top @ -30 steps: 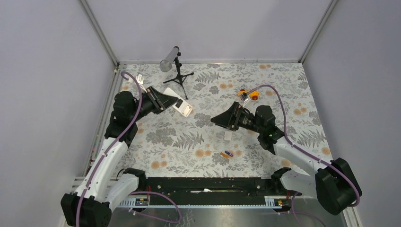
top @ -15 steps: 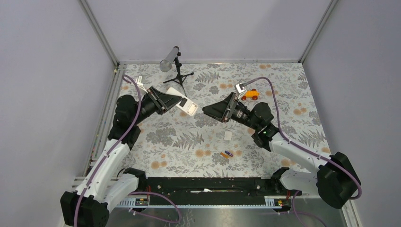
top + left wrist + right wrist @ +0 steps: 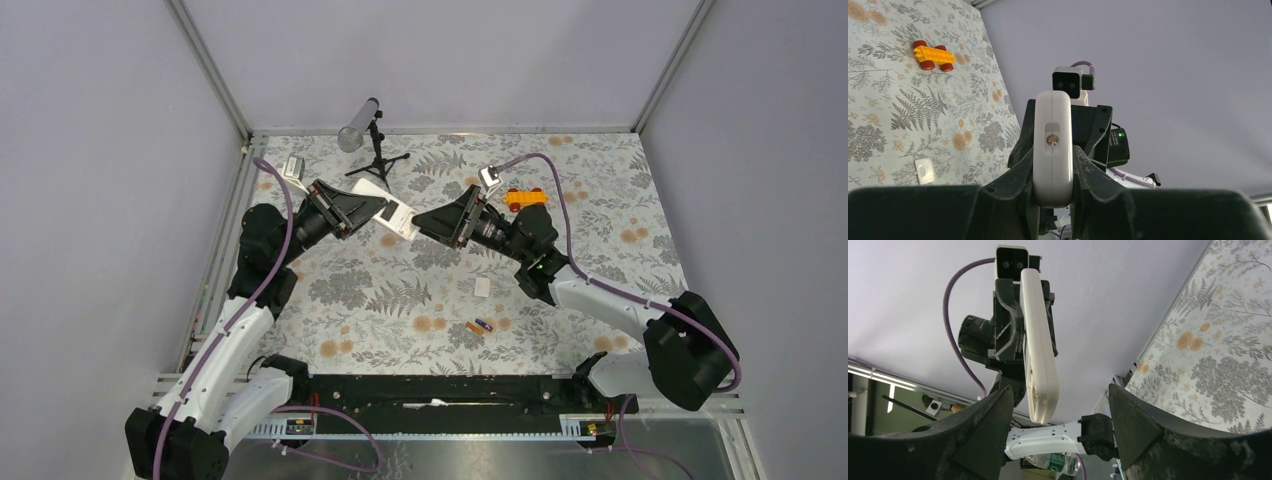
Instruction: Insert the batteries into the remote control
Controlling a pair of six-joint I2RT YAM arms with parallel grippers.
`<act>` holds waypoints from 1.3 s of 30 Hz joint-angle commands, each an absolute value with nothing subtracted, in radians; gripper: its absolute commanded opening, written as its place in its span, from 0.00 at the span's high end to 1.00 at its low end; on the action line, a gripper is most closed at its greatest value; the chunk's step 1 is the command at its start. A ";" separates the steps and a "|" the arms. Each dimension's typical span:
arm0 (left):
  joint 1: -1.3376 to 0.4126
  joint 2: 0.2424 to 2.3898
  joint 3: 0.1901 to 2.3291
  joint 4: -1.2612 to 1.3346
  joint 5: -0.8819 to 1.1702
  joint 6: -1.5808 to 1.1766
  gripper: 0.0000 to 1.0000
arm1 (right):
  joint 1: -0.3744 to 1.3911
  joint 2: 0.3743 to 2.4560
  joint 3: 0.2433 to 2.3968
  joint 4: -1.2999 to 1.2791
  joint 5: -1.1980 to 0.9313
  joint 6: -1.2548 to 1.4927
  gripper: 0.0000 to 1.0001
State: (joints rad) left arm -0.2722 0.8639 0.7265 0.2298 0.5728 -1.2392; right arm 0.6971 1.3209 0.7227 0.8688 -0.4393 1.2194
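My left gripper (image 3: 362, 208) is shut on the white remote control (image 3: 398, 218) and holds it above the table, its free end pointing right. In the left wrist view the remote (image 3: 1053, 145) shows end-on, clamped between both fingers. My right gripper (image 3: 425, 222) is open and empty, its tips right at the remote's free end. In the right wrist view the remote (image 3: 1038, 350) hangs between the spread jaws of the right gripper (image 3: 1058, 412), touching neither. The two batteries (image 3: 480, 326), one orange and one blue-purple, lie together on the table near the front.
A small white cover plate (image 3: 481, 287) lies on the table above the batteries; it also shows in the left wrist view (image 3: 924, 170). An orange toy car (image 3: 524, 197) sits behind the right arm. A tripod with a grey cylinder (image 3: 358, 125) stands at the back.
My right gripper has swung left and up from mid-table to the remote's free end. My left gripper has shifted the remote slightly right. The toy car is now uncovered.
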 commanded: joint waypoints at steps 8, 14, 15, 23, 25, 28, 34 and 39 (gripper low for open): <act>-0.287 0.856 0.739 0.361 0.633 -1.258 0.99 | 0.707 1.390 0.773 1.148 -0.475 1.290 0.69; -0.285 0.852 0.781 0.263 0.690 -1.148 0.39 | 0.708 1.361 0.749 1.060 -0.489 1.150 0.94; -0.285 0.853 0.795 0.222 0.699 -1.116 0.31 | 0.708 1.348 0.748 1.034 -0.497 1.110 0.97; -0.268 0.886 0.851 0.140 0.856 -1.025 0.33 | 0.707 1.247 0.758 0.840 -0.556 0.925 1.00; -0.257 0.889 0.841 0.166 0.900 -1.017 0.34 | 0.707 1.233 0.762 0.811 -0.573 0.912 1.00; -0.250 0.900 0.845 0.166 0.943 -0.995 0.34 | 0.707 1.226 0.765 0.797 -0.601 0.922 1.00; -0.250 0.917 0.822 0.298 1.039 -1.072 0.52 | 0.705 1.246 0.765 0.818 -0.608 0.968 1.00; -0.250 0.923 0.823 0.268 1.105 -1.048 0.73 | 0.706 1.261 0.778 0.818 -0.590 0.988 1.00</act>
